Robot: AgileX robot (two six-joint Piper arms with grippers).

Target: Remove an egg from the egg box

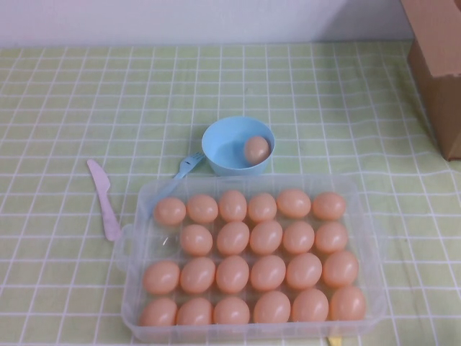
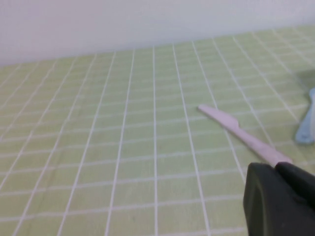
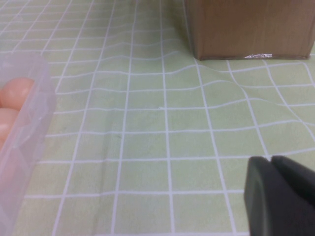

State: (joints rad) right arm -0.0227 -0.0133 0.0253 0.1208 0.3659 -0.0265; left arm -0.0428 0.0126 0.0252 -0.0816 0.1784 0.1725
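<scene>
Left tool low over table, right tool likewise, both closed

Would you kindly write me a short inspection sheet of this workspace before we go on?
Surface: table under a green checked cloth, slightly rippled near the carton.
Job's things: clear egg box nearly full, one place empty at its left; one egg lies in the blue bowl.
Clutter: pink knife left of the box; blue fork beside the bowl.
Grippers: left gripper near the knife, right gripper right of the box, both shut and empty.
Cables: nothing seen.
Surroundings: cardboard carton at far right, pale wall behind.
</scene>
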